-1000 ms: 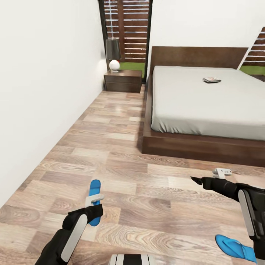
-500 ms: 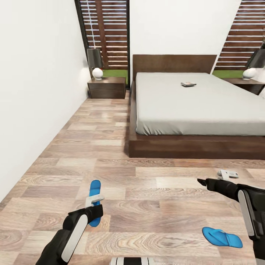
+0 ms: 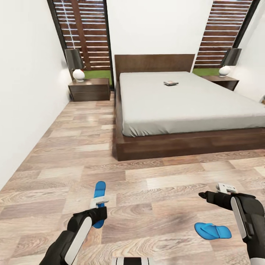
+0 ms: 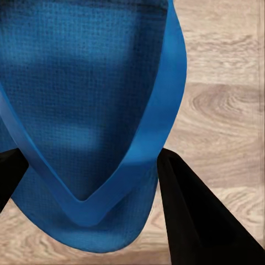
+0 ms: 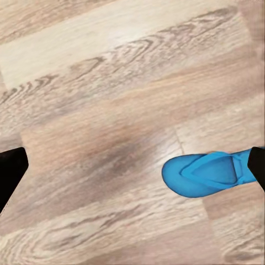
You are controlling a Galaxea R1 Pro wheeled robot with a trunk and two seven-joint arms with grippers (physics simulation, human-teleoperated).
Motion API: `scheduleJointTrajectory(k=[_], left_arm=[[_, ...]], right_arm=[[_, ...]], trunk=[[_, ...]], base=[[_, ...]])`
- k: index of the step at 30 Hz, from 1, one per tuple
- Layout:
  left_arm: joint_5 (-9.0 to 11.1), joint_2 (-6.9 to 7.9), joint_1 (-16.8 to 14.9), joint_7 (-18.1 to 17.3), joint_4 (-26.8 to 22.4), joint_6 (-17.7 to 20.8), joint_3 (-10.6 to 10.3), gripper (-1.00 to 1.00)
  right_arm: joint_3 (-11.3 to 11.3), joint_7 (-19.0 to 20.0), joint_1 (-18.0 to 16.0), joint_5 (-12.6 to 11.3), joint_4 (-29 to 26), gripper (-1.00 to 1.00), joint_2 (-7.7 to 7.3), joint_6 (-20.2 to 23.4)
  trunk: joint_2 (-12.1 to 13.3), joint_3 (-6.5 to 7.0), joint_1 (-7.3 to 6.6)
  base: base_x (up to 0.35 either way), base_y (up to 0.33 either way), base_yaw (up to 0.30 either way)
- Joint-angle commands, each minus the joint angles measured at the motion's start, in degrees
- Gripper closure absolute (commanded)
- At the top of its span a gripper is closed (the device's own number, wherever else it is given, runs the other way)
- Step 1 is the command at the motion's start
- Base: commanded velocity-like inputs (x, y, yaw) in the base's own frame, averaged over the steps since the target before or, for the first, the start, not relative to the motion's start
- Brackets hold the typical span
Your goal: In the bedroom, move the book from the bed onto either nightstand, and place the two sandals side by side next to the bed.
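Here the sandal step is in hand: the left gripper (image 3: 98, 206) has one bright blue flat sandal (image 4: 88, 110) between its fingers, seemingly clamped. The second blue sandal (image 3: 212, 230) lies on the wood-plank floor (image 3: 154, 187) beneath the right gripper (image 3: 215, 192), whose fingers stand apart, empty. Next, carry the held sandal bedside; the dark paperback book (image 3: 170, 83) waits on the off-white bed (image 3: 184, 106).

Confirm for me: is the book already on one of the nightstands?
No: in the head view the book lies on the bed, apart from the left nightstand and the right nightstand.
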Motion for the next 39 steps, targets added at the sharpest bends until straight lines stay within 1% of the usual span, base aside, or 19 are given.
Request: scheduleJointTrajectory(k=[1, 6, 7, 9, 14, 15, 20, 22, 23, 24, 25, 27, 28, 29, 30, 34, 37, 39], left_arm=[[0.46, -0.02, -0.02, 0.39, 0.0, 0.19, -0.09, 1.0], [0.45, -0.11, -0.07, -0.55, 1.19, 0.39, -0.29, 1.0], [0.29, -0.2, -0.31, -2.43, 2.43, 0.9, -0.33, 1.0], [0.14, -0.25, -0.43, -3.78, 2.99, 1.09, -0.34, 1.0], [0.01, -0.31, -0.52, -4.89, 3.51, 1.24, -0.35, 1.0], [-0.23, -1.03, -0.54, -5.22, 3.72, 1.34, -0.63, 1.0], [-0.51, -2.38, -0.68, -4.95, 3.57, 1.41, -2.87, 1.0], [-0.76, -3.5, -1.27, -4.75, 3.31, 1.45, -5.04, 1.0], [-1.07, -3.69, -1.37, -4.62, 3.24, 1.39, -5.8, 1.0], [-3.57, -4.09, -1.61, -3.5, 3.05, 0.2, -8.69, 1.0], [-4.27, -4.18, -1.65, -3.2, 3.03, -0.39, -9.15, 1.0], [-5.02, -4.27, -1.69, -3.22, 3.19, -1.77, -9.78, 1.0], [-5.79, -4.36, -1.74, -3.83, 3.63, -4.56, -10.44, 1.0], [-6.07, -4.29, -1.76, -4.06, 3.95, -5.94, -10.61, 1.0], [-6.75, -4.14, -1.77, -3.59, 3.84, -8.14, -10.94, 1.0], [-7.35, -4.07, -1.77, -2.17, 4.36, -11.97, -11.18, 1.0], [-7.5, -4.21, -1.78, -1.45, 5.61, -14.97, -11.2, 1.0], [-7.54, -4.37, -1.79, -0.99, 6.78, -16.2, -11.2, 1.0]], right_arm=[[-0.04, 0.02, -0.05, -0.04, -0.02, -1.0, 0.01, 0.26], [-0.1, -0.26, -0.05, -0.07, 0.29, -1.0, 0.0, 0.2], [-0.12, -0.28, -0.05, -0.12, 0.49, -1.0, -0.02, 0.18], [-0.13, -0.31, -0.05, -0.12, 0.55, -1.0, -0.03, 0.17], [-0.13, -0.38, -0.05, -0.13, 0.61, -1.0, 0.02, 0.17], [-0.13, -0.96, -0.15, -0.09, 1.29, -1.0, 0.03, 0.16], [-0.25, -2.41, -0.39, -0.11, 3.58, -1.0, 0.08, 0.16], [-0.41, -4.18, -0.51, -0.15, 5.11, -1.0, 0.27, -0.16], [-0.44, -4.39, -0.53, -0.17, 5.2, -1.0, 0.32, -0.36], [-0.52, -4.9, -0.56, -0.16, 5.35, -1.0, 0.42, -1.11], [-0.53, -4.97, -0.56, -0.18, 5.37, -1.0, 0.43, -1.23], [-0.55, -5.07, -0.57, -0.21, 5.35, -1.0, 0.45, -1.39], [-0.56, -5.18, -0.57, -0.26, 5.26, -1.0, 0.48, -1.56], [-0.57, -5.21, -0.54, -0.27, 5.24, -1.0, 0.48, -1.61], [-0.57, -5.23, -0.53, -0.29, 5.2, -1.0, 0.49, -1.64], [-0.6, -5.19, -0.51, -0.32, 4.49, -1.0, 0.49, -1.67], [-0.63, -5.18, -0.5, -0.33, 3.78, -1.0, 0.49, -1.67], [-0.64, -5.17, -0.49, -0.33, 3.32, -1.0, 0.49, -1.68]], trunk=[[-0.02, -0.05, 0.02], [-0.02, -0.05, 0.02], [-0.02, -0.05, 0.02], [-0.02, -0.05, 0.02], [-0.02, -0.05, 0.02], [-0.02, -0.05, 0.02], [-0.02, -0.05, 0.02], [-0.02, -0.05, 0.02], [-0.02, -0.05, 0.02], [-0.02, -0.05, 0.02], [-0.02, -0.05, 0.02], [-0.02, -0.05, 0.02], [-0.02, -0.05, 0.02], [-0.02, -0.05, 0.02], [-0.02, -0.05, 0.02], [-0.02, -0.05, 0.02], [-0.02, -0.05, 0.02], [-0.02, -0.05, 0.02]], base=[[0.271, 0.194, -0.266], [0.272, 0.204, -0.266], [0.267, 0.211, -0.266], [0.266, 0.213, -0.266], [0.26, 0.219, -0.266], [0.098, 0.087, -0.266], [0.053, 0.047, -0.266], [0.014, 0.012, -0.266], [0.008, 0.007, -0.266], [0.003, 0.003, -0.266], [0.003, 0.002, -0.266], [0.002, 0.002, -0.266], [0.001, 0.001, -0.266], [0.0, 0.0, -0.266], [0.0, 0.0, -0.266], [0.0, 0.0, -0.266], [0.0, 0.0, -0.266], [0.0, 0.0, -0.266]])
